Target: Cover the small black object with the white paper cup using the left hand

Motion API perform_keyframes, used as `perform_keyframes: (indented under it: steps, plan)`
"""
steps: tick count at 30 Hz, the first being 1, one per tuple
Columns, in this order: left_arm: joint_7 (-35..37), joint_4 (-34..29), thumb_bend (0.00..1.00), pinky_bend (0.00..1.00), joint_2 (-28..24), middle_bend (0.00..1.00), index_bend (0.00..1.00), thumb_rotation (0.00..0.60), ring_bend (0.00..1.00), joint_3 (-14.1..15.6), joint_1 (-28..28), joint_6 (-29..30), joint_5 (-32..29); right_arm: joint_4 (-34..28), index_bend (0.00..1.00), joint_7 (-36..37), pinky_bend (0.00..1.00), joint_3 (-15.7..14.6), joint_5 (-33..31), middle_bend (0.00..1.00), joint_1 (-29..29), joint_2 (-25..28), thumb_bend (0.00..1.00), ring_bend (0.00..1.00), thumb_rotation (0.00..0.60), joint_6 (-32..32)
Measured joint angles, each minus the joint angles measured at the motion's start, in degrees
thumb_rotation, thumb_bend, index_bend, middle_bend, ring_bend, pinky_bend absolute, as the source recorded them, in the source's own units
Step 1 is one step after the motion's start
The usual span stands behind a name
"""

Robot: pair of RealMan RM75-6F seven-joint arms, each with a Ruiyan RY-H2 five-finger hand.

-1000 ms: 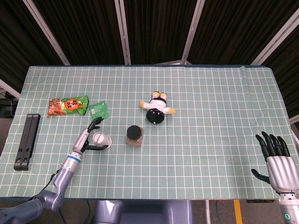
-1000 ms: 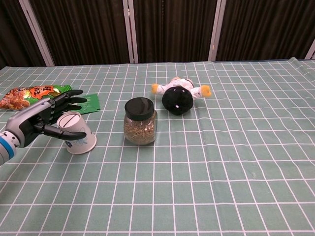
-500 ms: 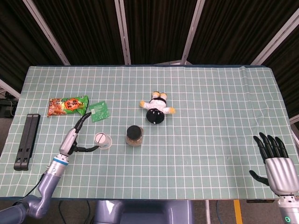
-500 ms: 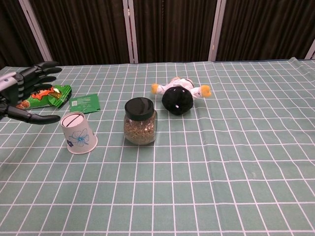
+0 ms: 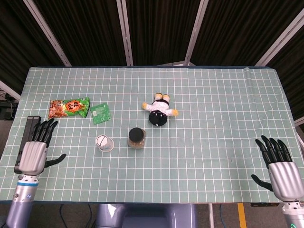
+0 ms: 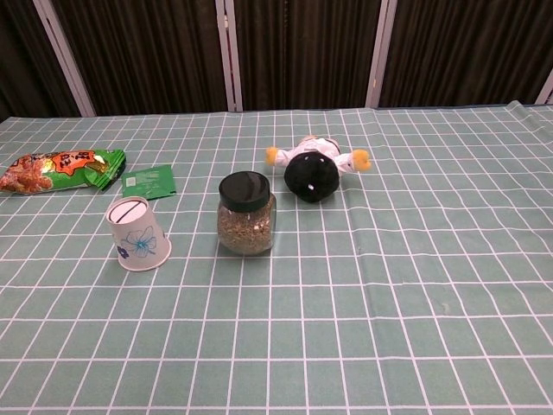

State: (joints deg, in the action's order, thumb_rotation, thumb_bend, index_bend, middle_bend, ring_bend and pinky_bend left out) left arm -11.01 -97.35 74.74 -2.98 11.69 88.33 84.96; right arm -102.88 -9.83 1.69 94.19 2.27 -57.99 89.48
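The white paper cup (image 5: 104, 143) (image 6: 136, 235) stands upside down on the checked cloth, left of the jar, with a blue flower print on its side. Whatever is under it is hidden; no small black object shows. My left hand (image 5: 35, 150) hangs at the table's front left edge, fingers spread, holding nothing, well left of the cup. My right hand (image 5: 280, 169) is at the front right edge, fingers spread and empty. Neither hand appears in the chest view.
A glass jar with a black lid (image 5: 137, 137) (image 6: 246, 213) stands just right of the cup. A plush doll (image 5: 160, 110) (image 6: 314, 168) lies behind it. A snack bag (image 5: 69, 108) and green packet (image 5: 100, 113) lie back left. A black bar (image 5: 27, 142) lies beside the left edge.
My left hand moved away from the upturned cup and drew back left and toward the front edge, leaving the chest view. The cup stays standing. The right hand barely shifted.
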Motion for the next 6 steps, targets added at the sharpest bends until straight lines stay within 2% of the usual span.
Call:
perform_keyframes:
  steps: [2, 6]
  plan:
    - [-3.35, -4.45, 0.00, 0.00, -3.98, 0.00, 0.00, 0.600, 0.00, 0.99, -2.33, 1.57, -0.74, -0.05, 0.06, -0.23, 0.00, 0.01, 0.12, 0.00, 0.08, -0.09, 0.00, 0.00, 0.600, -0.11]
    - [-5.48, -8.35, 0.00, 0.00, -8.76, 0.00, 0.00, 0.600, 0.00, 2.25, -4.91, 2.14, -2.60, -0.32, 0.06, -0.80, 0.00, -0.07, 0.57, 0.00, 0.15, -0.30, 0.00, 0.00, 0.600, -0.15]
